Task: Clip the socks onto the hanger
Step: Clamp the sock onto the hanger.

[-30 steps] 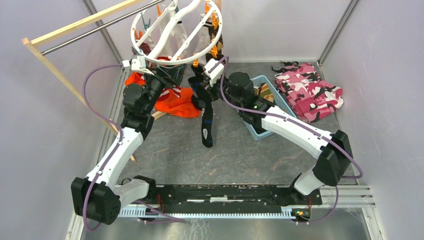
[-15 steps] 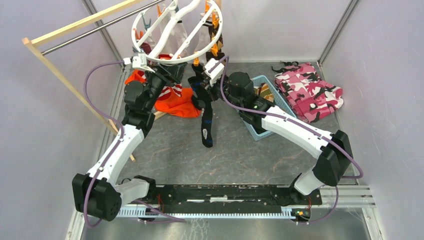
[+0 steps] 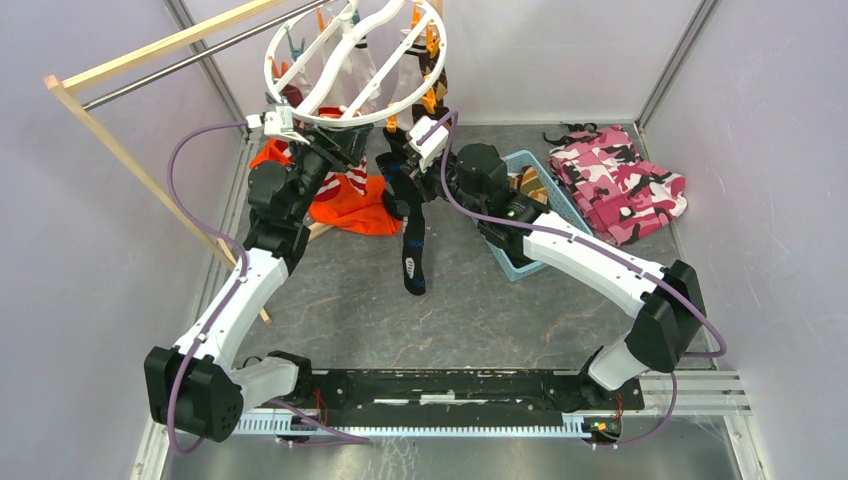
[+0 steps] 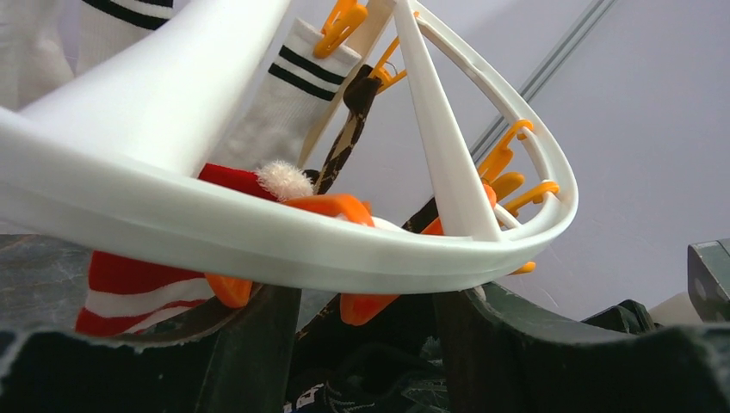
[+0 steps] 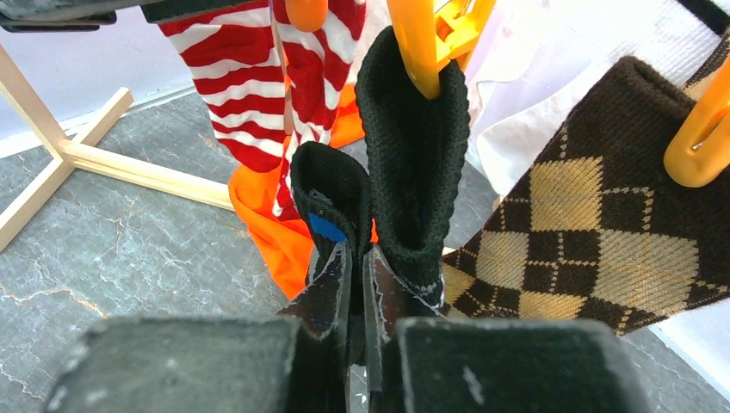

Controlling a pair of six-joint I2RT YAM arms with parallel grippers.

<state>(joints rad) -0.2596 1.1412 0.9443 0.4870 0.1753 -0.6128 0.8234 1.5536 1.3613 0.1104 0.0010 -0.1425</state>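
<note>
white round plastic drying hanger [image 4: 215, 228] hangs over the far left of the grey marbled counter [image 3: 340, 310]; smooth glossy rim, wavy crossbars. left pincer [image 4: 370, 344] sits up under the rim, dark fingers spread either side of a glossy orange plastic clip [image 4: 370, 307], not touching it as far as i can see. beside that clip dangles a red-and-white striped sock [image 4: 120, 288] with a fluffy white tuft at its top. higher up, a white ribbed sock with black stripes [image 4: 288, 99] hangs from another clip.

right pincer [image 5: 353, 284] is pressed together on a black knitted sock with a blue patch [image 5: 413, 163], pinching the fabric just below the cuff. the cuff's upper edge sits in the mouth of a second orange clip [image 5: 422, 43]; whether that clip bites, i cannot tell. from above, the sock's foot hangs long toward the counter. next to it is a brown argyle sock [image 5: 568, 232] with tan diamonds, clipped at a corner.

below the hanger lies a crumpled orange garment [image 3: 355, 210]. a pale blue slatted plastic basket [image 3: 553, 188] lies under the right arm. pink camouflage cloth [image 3: 625, 180] lies at the far right. a wooden rack with a metal bar [image 3: 150, 50] stands along the left wall.
</note>
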